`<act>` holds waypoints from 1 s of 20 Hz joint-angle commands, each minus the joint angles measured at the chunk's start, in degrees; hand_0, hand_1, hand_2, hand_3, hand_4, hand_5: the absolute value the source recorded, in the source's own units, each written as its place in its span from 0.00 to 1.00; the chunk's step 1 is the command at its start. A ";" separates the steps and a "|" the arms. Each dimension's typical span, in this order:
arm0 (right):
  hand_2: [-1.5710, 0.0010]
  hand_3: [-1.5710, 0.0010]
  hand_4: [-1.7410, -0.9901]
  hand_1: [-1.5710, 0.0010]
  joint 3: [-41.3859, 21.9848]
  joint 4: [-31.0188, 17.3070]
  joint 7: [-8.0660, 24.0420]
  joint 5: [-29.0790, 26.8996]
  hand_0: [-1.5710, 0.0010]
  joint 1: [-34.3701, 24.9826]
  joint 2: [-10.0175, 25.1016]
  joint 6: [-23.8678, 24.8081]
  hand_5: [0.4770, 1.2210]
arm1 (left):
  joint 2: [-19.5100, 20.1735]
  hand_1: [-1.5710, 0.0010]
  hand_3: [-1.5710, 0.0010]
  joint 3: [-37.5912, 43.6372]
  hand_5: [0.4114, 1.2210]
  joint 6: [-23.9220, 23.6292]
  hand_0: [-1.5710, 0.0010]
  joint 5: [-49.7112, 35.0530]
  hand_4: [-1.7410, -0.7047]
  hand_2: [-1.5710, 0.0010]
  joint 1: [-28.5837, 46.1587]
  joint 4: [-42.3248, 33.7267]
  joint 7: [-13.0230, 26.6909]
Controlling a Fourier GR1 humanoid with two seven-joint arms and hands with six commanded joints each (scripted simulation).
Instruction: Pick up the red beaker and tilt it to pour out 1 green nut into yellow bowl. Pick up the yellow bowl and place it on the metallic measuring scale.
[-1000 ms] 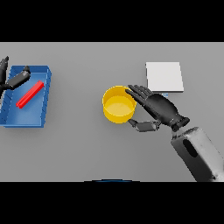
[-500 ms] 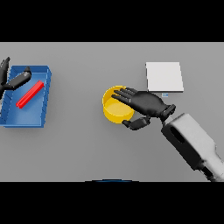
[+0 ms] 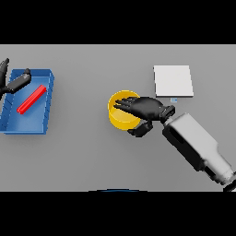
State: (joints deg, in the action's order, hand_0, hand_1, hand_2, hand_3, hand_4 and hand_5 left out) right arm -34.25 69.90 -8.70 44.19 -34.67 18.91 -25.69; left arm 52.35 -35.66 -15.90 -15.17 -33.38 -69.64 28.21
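The right hand [image 3: 146, 110] spreads relaxed fingers over the yellow bowl [image 3: 120, 112] on the surface, not yet clamped; next it must grip and carry it to the scale [image 3: 173, 81].

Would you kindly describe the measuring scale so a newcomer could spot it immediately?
Start from the grey table and look to its far right part. Just beyond the yellow bowl, which the right hand reaches over, lies the scale: a flat, pale square slab, the only light, angular thing there.
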 commanded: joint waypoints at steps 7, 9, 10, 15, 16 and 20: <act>1.00 0.99 0.58 1.00 -2.55 -1.94 0.68 1.63 1.00 -1.23 -0.99 -1.89 0.34 | 0.76 1.00 1.00 0.13 0.39 0.09 1.00 -0.16 0.91 1.00 -0.06 -0.93 0.68; 0.96 0.94 0.54 0.97 -2.92 -2.28 1.68 2.10 0.99 -1.78 -1.10 -2.63 0.41 | 1.24 1.00 1.00 0.00 0.39 -0.31 1.00 0.01 0.92 1.00 0.80 -1.64 0.27; 0.91 0.90 0.50 0.93 -3.24 -2.50 2.37 2.50 0.94 -2.31 -1.55 -2.70 0.46 | 1.29 1.00 1.00 0.04 0.39 -0.31 1.00 0.06 0.92 1.00 0.75 -1.71 0.01; 0.39 0.56 0.23 0.37 -3.96 -1.99 2.36 2.15 0.35 -2.28 -0.86 -5.63 0.82 | 0.83 1.00 1.00 0.27 0.39 -0.61 1.00 0.00 0.91 1.00 0.54 -1.15 -0.29; 0.31 0.45 0.18 0.30 -3.92 -1.50 2.21 1.64 0.28 -2.11 -0.32 -6.63 0.86 | 1.55 1.00 1.00 0.28 0.39 -0.41 1.00 0.01 0.91 1.00 1.03 -1.55 -0.48; 0.16 0.27 0.08 0.12 -4.13 -1.37 2.17 1.13 0.11 -2.27 -0.08 -6.68 0.94 | 0.64 1.00 1.00 0.04 0.39 -0.74 1.00 -0.03 0.91 1.00 0.59 -1.59 0.01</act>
State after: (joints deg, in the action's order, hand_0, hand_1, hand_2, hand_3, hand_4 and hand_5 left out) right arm -38.34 68.57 -6.49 45.32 -37.00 18.81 -32.22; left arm 52.96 -35.64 -16.61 -15.22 -32.79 -71.23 28.25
